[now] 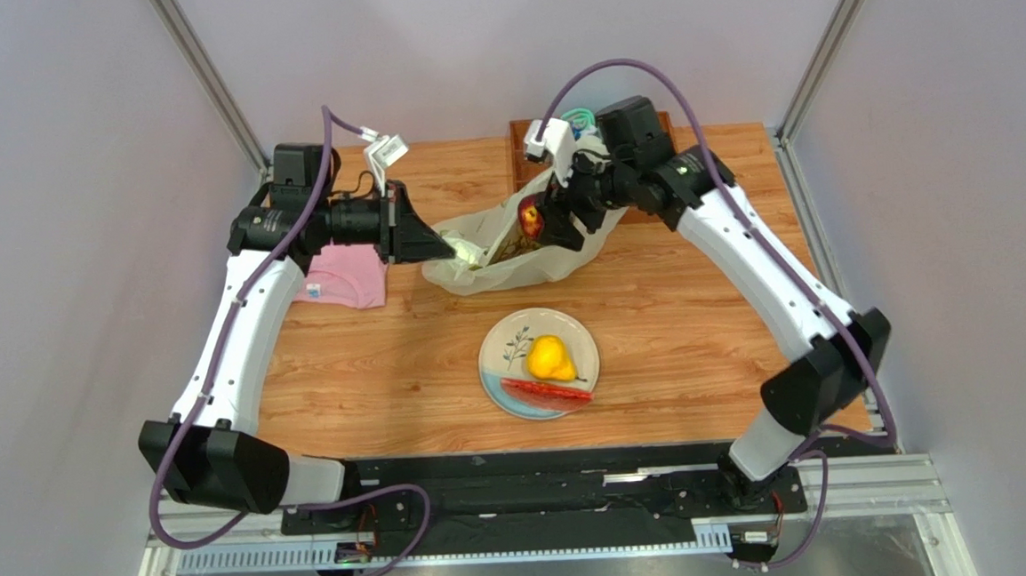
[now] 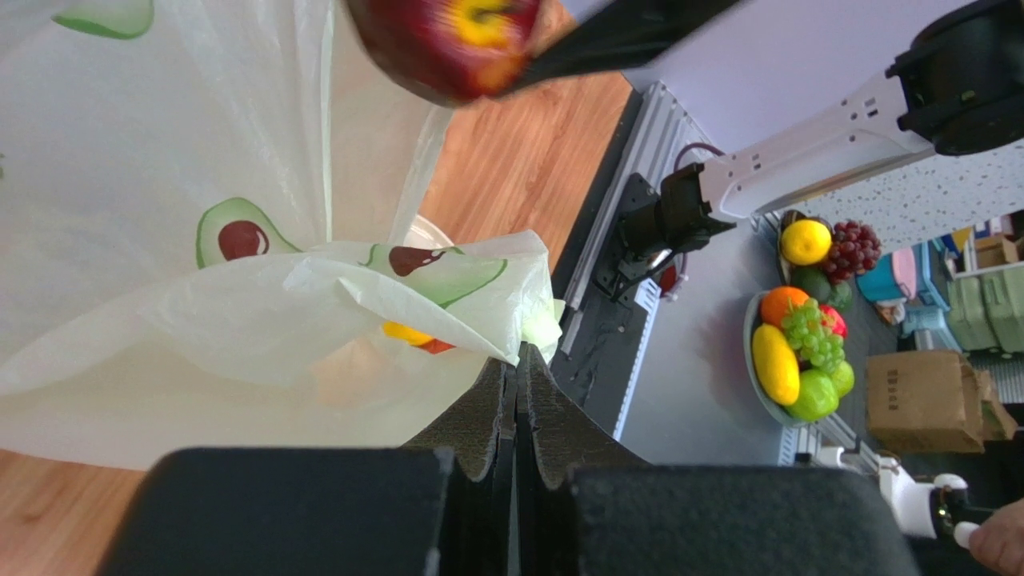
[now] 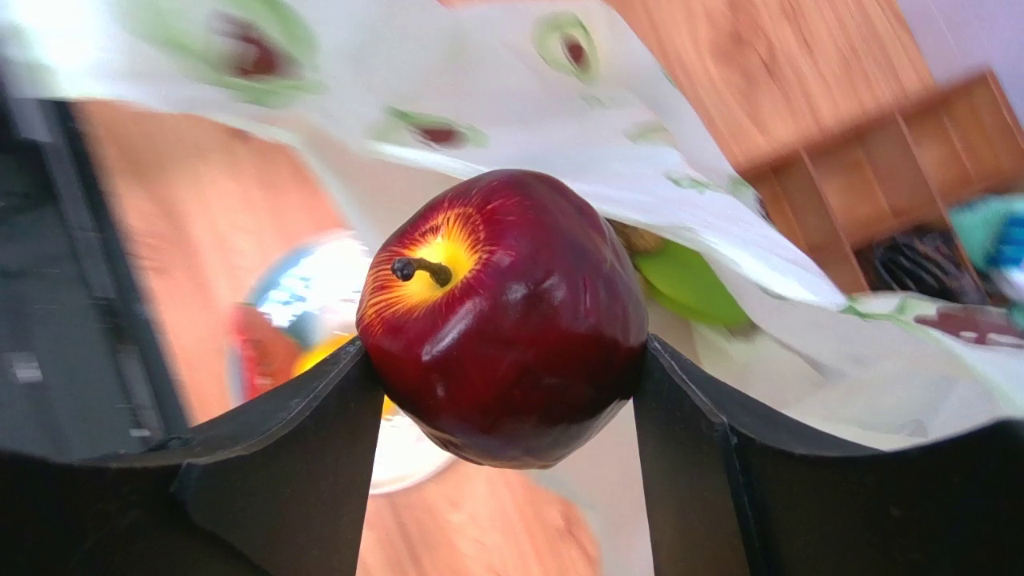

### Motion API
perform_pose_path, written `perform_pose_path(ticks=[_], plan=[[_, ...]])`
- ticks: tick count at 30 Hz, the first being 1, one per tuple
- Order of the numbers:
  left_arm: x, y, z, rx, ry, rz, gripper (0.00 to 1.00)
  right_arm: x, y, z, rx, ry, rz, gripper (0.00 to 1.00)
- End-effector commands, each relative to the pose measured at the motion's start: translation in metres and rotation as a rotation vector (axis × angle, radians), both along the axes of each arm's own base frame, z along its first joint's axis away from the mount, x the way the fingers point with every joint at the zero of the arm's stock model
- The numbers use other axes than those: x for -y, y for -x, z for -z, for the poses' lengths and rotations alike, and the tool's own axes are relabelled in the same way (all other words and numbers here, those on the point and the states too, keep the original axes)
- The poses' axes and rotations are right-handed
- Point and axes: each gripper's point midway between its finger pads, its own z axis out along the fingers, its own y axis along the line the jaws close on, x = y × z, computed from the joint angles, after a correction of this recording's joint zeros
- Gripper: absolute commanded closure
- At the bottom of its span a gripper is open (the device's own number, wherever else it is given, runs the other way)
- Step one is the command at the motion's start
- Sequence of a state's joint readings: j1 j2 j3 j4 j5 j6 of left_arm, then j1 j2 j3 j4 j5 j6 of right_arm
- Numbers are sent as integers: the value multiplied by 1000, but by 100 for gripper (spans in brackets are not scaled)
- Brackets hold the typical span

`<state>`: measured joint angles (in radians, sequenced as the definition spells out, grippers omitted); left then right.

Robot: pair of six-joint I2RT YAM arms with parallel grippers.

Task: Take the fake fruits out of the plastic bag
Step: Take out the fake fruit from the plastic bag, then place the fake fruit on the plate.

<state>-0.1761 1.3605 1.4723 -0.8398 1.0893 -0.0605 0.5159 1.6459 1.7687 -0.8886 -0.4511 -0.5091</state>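
Since likely light, hollow and glossy-hard, best to pinch across the widest part, never near the tapering ends. Done so here: grips the dark red apple (image 3: 505, 312) at its sides with the right gripper (image 3: 511, 384), jaws spread to the fruit's full width, just over the mouth of the plastic bag (image 1: 504, 265). Pinches a fold of the bag's rim with the left gripper (image 2: 519, 372), jaws closed tight on the thin film. Expect limp, crinkly, slippery plastic there, so hold at the edge and pull taut. Within the folds, what looks like a green piece (image 3: 691, 282). Already out on the plate (image 1: 493, 349): yellow pear (image 1: 550, 357) and red slice (image 1: 546, 392).
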Motion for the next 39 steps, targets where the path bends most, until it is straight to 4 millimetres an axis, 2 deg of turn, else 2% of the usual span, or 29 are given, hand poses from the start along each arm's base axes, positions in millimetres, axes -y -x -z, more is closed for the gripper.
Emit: perform_pose_path(ticks=[1, 5, 9, 10, 11, 12, 13, 15, 16, 17, 19, 20, 22, 25, 26, 29, 30, 32, 34, 39], plan=[[5, -13, -21, 67, 26, -7, 100, -19, 61, -6, -264, -141, -127, 66], [4, -16, -28, 88, 30, -26, 100, -14, 73, 10, -333, -123, -120, 67], [0, -19, -25, 103, -4, -61, 100, -4, 93, -15, -295, -142, -138, 67], [-1, -18, -25, 105, -7, -64, 100, 1, 102, -31, -252, -149, -156, 67], [-1, -19, -25, 107, -11, -69, 100, 7, 112, -36, -241, -142, -171, 67], [-2, -20, -24, 111, -15, -73, 100, 17, 131, -31, -290, -107, -184, 67], [-2, -20, -24, 114, -17, -75, 100, 26, 147, -37, -238, -84, -236, 68], [-3, -21, -24, 123, -21, -76, 100, 48, 180, -12, -321, 20, -265, 67], [-2, -21, -24, 123, -22, -76, 100, 56, 195, -7, -326, 50, -287, 68], [-2, -23, -24, 125, -22, -77, 100, 64, 205, 13, -384, 92, -292, 68], [-2, -24, -27, 135, -18, -75, 100, 71, 220, 30, -457, 111, -293, 68], [-2, -25, -27, 135, -20, -77, 100, 73, 227, 46, -520, 124, -273, 68], [-1, -27, -32, 143, -15, -78, 100, 68, 219, 58, -527, 120, -255, 68], [-1, -26, -39, 154, -11, -76, 100, 66, 187, 90, -554, 186, -112, 70], [-1, -26, -40, 157, -10, -76, 100, 65, 173, 95, -533, 189, -73, 70], [-3, -22, -42, 174, -17, -80, 100, 60, 138, 95, -584, 121, 74, 68], [-3, -22, -40, 174, -21, -79, 100, 59, 129, 101, -635, 115, 136, 68], [-4, -18, -41, 185, -23, -80, 100, 64, 109, 106, -642, 118, 218, 68], [-6, -16, -40, 191, -28, -82, 100, 67, 100, 122, -704, 137, 275, 68], [-9, -13, -36, 197, -50, -87, 100, 55, 104, 152, -873, 122, 285, 64]])
